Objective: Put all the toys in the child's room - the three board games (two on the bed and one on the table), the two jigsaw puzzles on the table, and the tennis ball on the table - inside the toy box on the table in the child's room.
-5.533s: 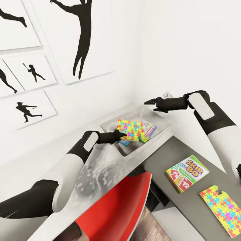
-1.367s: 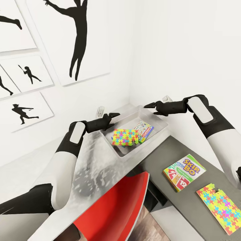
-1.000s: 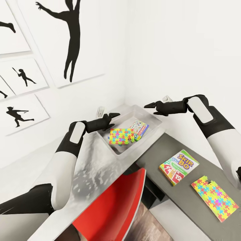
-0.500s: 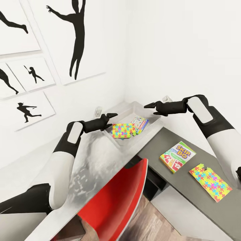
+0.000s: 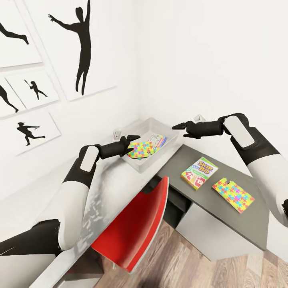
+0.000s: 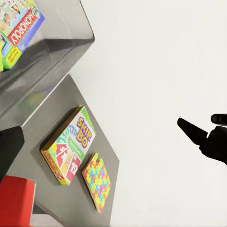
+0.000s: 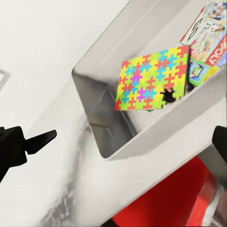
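The long pale grey desk top with its lower dark grey side unit is seen along the white wall, with a red chair tucked beneath it. The shallow light grey toy box is located at the corner end of the pale section. Inside it, one multicoloured jigsaw puzzle sheet is seen leaning over a blue-edged Monopoly board game, with a further green-edged box partly covered beside them. Two items are left on the dark side unit: a green and white Skip-Bo board game and, just beside it, a second jigsaw puzzle sheet. The tennis ball cannot be located. The task is judged to be partly complete.

The left gripper is held over the near rim of the toy box, the right gripper above its far end. Nothing is held by either; how far the fingers are parted cannot be told
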### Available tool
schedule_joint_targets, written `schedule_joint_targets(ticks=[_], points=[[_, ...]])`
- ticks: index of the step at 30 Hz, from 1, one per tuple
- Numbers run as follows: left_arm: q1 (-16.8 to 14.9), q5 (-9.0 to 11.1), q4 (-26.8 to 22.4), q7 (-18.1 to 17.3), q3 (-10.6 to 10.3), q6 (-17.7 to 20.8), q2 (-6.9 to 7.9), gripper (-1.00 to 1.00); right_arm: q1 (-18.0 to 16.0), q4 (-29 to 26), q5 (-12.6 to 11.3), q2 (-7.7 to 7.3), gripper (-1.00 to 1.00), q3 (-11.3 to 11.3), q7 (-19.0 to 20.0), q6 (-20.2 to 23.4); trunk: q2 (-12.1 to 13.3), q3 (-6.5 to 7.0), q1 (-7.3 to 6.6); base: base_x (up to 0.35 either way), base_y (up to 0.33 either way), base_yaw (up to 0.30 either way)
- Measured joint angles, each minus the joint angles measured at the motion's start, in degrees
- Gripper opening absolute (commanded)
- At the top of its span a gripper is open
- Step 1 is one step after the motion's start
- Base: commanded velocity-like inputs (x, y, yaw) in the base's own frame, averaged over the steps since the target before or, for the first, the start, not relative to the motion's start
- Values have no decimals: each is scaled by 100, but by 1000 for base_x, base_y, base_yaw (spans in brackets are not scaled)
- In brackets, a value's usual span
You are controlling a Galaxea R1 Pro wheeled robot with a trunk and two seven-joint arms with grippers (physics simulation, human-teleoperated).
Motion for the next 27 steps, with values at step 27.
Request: schedule_joint_targets(ticks=[27], points=[[1,-4,0,0,0,-5,1,100,45,0,2,-8,100,0,-2,0,1,186,0,-8,-132,-206]])
